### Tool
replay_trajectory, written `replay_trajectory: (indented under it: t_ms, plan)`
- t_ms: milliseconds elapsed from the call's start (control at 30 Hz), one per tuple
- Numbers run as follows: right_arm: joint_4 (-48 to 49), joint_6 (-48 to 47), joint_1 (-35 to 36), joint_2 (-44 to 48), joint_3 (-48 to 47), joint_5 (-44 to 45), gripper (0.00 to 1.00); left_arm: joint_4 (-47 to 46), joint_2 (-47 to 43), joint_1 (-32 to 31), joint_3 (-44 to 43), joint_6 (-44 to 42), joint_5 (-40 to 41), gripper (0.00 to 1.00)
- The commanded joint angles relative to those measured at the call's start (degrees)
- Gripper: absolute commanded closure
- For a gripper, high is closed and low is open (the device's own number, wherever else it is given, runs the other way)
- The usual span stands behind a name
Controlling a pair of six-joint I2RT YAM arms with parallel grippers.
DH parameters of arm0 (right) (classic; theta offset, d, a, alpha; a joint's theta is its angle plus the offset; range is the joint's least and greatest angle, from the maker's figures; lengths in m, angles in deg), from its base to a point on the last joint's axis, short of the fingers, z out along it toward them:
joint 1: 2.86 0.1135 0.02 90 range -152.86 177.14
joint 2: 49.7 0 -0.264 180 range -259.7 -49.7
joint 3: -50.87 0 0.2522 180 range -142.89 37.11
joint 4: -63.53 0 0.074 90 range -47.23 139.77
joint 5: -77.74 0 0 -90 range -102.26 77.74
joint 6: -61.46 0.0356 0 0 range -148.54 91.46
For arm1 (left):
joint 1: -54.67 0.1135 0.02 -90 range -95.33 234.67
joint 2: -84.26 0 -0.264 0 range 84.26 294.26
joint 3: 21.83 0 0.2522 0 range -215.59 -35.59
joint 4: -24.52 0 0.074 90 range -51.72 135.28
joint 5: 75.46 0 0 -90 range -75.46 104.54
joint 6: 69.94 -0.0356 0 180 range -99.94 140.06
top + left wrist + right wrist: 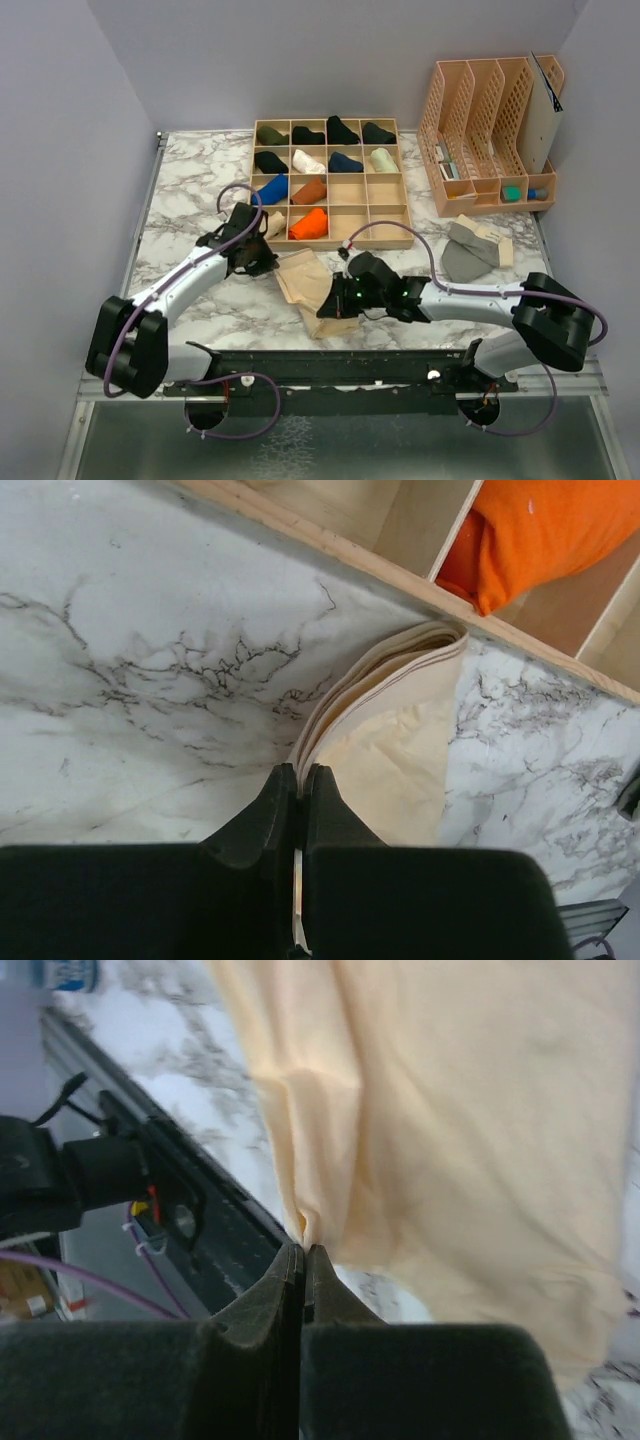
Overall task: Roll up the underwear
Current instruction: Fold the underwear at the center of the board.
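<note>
Beige underwear [305, 280] lies near the table's [190, 190] front edge. Left gripper [300, 772] clamps its tray-side [345, 243] edge; right gripper [303, 1250], its front edge.

Beige underwear [312, 285] rumpled mid-table — grey underwear [468, 255] apart, right.

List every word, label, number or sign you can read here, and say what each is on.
No text reads clearly.
The blue and white label, top left of the right wrist view: print blurred, unreadable.
The small white tags in the peach desk organizer: too small to read.
No print shows on the beige underwear or the wooden sorting tray.
</note>
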Motion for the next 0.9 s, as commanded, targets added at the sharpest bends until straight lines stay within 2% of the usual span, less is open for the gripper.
replay_trajectory:
  t_ms: [0,167,367,533,867]
  plan:
    - [-6.38,-11.82,1.23,-2.21,-8.51,-8.59,0.98,4.4,-8.69,0.2,2.2,1.72,4.03,1.0]
    - [-11.18,-16.33,7.51,-7.89,-15.93,-11.56,0.99,11.79,-18.09,0.4,5.66,5.32,9.08,1.0]
    - [-10.51,-14.81,9.22,-8.48,-16.0,-9.87,1.0,15.67,-23.56,0.69,8.48,7.45,12.32,1.0]
    - [-9.03,-11.44,8.13,-4.14,-12.73,-4.9,1.0,15.62,-19.66,0.77,5.92,6.99,15.07,1.0]
    - [0.69,-5.73,-2.54,-4.73,-4.26,-11.59,0.99,10.13,-3.21,0.81,-4.11,1.26,12.8,1.0]
